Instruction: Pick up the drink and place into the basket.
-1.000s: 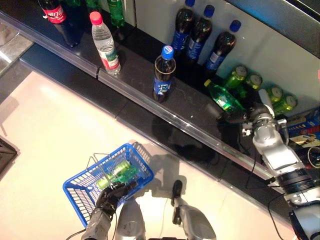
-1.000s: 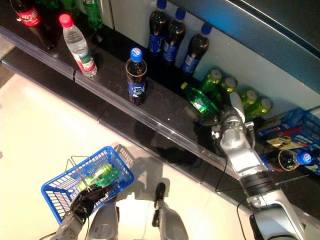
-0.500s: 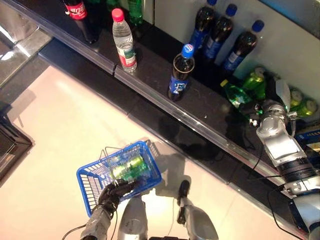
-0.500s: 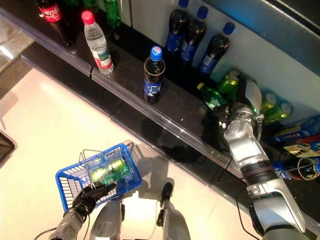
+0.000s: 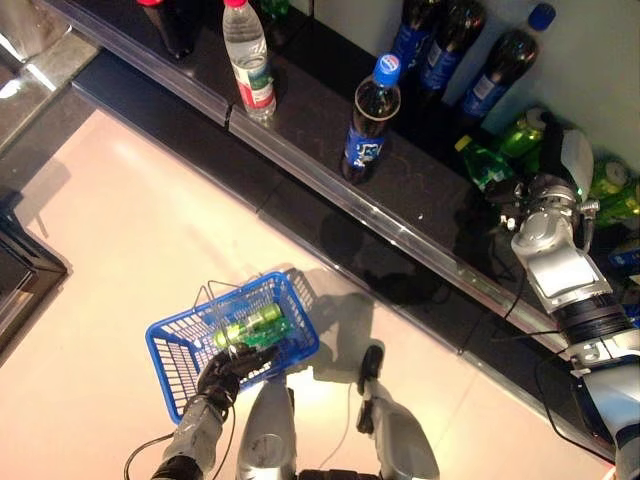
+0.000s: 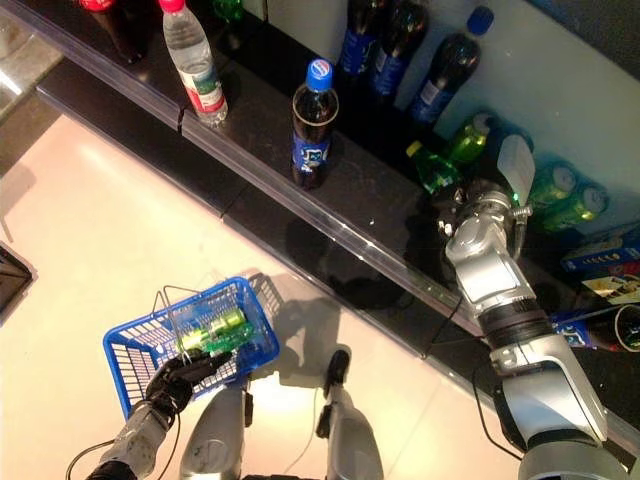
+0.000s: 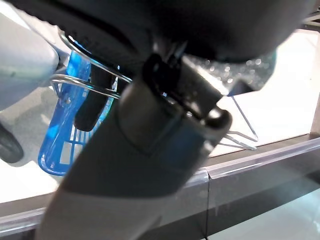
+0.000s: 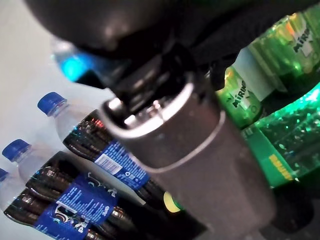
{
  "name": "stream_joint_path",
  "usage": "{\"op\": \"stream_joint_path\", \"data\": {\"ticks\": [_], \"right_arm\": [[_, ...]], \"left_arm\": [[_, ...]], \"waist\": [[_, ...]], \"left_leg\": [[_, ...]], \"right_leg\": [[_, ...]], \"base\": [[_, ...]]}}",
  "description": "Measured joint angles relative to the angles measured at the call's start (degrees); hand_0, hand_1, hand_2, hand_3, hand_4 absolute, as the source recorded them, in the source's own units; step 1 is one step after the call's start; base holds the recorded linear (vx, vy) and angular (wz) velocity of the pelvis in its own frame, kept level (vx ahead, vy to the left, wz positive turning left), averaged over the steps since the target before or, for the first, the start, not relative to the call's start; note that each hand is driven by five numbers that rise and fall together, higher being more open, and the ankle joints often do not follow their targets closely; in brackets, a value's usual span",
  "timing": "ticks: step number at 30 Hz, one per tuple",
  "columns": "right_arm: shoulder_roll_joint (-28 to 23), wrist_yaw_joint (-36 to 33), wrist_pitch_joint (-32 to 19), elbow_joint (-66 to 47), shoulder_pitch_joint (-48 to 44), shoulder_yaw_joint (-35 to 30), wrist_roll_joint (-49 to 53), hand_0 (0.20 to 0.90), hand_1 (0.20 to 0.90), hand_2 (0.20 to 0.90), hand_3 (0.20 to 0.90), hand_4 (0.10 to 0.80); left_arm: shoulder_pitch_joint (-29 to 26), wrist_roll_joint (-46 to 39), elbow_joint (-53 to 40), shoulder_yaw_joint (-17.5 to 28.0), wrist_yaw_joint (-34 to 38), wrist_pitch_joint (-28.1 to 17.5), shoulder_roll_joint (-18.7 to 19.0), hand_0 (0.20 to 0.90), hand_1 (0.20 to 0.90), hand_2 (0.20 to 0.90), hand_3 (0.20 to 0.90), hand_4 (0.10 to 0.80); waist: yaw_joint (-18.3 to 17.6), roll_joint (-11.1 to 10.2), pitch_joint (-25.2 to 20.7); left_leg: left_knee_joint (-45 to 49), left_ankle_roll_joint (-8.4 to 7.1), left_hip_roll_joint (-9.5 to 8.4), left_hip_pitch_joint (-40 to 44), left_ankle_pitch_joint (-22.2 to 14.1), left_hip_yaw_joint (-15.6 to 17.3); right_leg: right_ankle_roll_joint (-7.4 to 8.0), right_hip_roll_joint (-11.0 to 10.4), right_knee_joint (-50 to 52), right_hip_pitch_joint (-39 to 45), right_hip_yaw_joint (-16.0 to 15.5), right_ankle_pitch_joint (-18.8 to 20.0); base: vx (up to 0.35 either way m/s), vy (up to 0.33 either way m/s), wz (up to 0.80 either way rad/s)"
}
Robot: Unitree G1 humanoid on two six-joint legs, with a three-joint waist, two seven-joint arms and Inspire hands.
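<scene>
A blue wire basket hangs low over the pale floor with a green bottle lying inside it. My left hand is shut on the basket's wire handle, at the basket's near side. On the dark shelf at the right another green bottle lies on its side, cap pointing left. My right hand is at that bottle's base end. The right wrist view shows its thumb crossing in front of the green bottle, and the hand is open.
A cola bottle stands alone near the shelf's clear front rail. A water bottle stands further left. Dark cola bottles line the back wall, and green cans stand behind my right hand.
The whole picture has shifted, so the camera moved. My right hand stays at the lying green bottle's base. The basket and the left hand hold as before.
</scene>
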Motion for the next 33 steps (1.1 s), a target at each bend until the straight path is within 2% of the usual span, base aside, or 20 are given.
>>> {"op": "stream_joint_path", "data": {"ticks": [3, 8, 16, 27, 33], "right_arm": [[0.0, -0.7, 0.0, 2.1, -2.0, 0.6, 0.3, 0.9, 0.9, 0.9, 0.9, 0.8], [0.0, -1.0, 0.1, 2.5, -3.0, 0.6, 0.1, 0.9, 0.9, 0.9, 0.9, 0.8], [1.2, -5.3, 0.0, 1.0, -1.4, 0.6, -2.4, 0.9, 0.9, 0.9, 0.9, 0.8], [1.2, -6.2, 1.5, -10.1, 8.6, -6.1, -3.0, 0.9, 0.9, 0.9, 0.9, 0.8], [1.2, -6.2, 2.4, -12.7, 14.7, -9.7, -4.6, 0.9, 0.9, 0.9, 0.9, 0.8]], "left_arm": [[-0.5, -0.3, -0.2, -2.0, 0.0, -0.4, 1.1, 0.3, 0.3, 0.3, 0.2, 0.1], [-0.7, -1.1, -0.4, -2.1, 0.0, -0.5, 1.2, 0.3, 0.3, 0.3, 0.2, 0.1], [-0.7, -1.3, -0.6, -2.7, 0.0, -0.6, 1.1, 0.3, 0.3, 0.3, 0.2, 0.1], [-0.3, -1.2, -0.7, -2.7, 0.0, -0.7, 0.7, 0.3, 0.3, 0.3, 0.2, 0.1], [1.8, -1.2, -1.4, -0.8, 0.1, -0.7, -0.4, 0.3, 0.3, 0.3, 0.2, 0.1]], "waist": [[0.0, 0.0, 0.2], [0.0, 0.1, 0.7], [0.0, 0.3, 0.8], [-0.4, 0.2, 1.2], [-2.7, 0.2, 1.2]], "left_leg": [[0.7, 0.17, -0.15, -1.3, 0.1, 0.0], [0.5, 0.38, -0.47, -1.8, 0.3, 0.2], [0.4, 0.68, -0.77, -1.7, 0.6, 0.7], [-1.2, 0.82, -0.84, 0.6, 0.5, 1.8], [-2.4, 0.82, -0.75, 2.8, 0.5, 2.7]], "right_leg": [[0.14, -0.2, 0.5, -1.1, 0.0, 0.1], [0.21, -0.6, 1.7, -2.5, 0.3, 0.1], [0.14, -0.8, 1.9, -2.8, 1.4, 0.2], [0.55, -0.9, 1.4, -1.6, 2.0, 0.4], [0.7, -0.7, 1.0, -0.3, 2.6, 0.3]], "base": [[0.0, 0.0, 0.0], [-0.005, 0.049, -0.01], [0.002, 0.029, -0.02], [0.003, 0.016, -0.04], [0.006, 0.004, -0.05]]}}
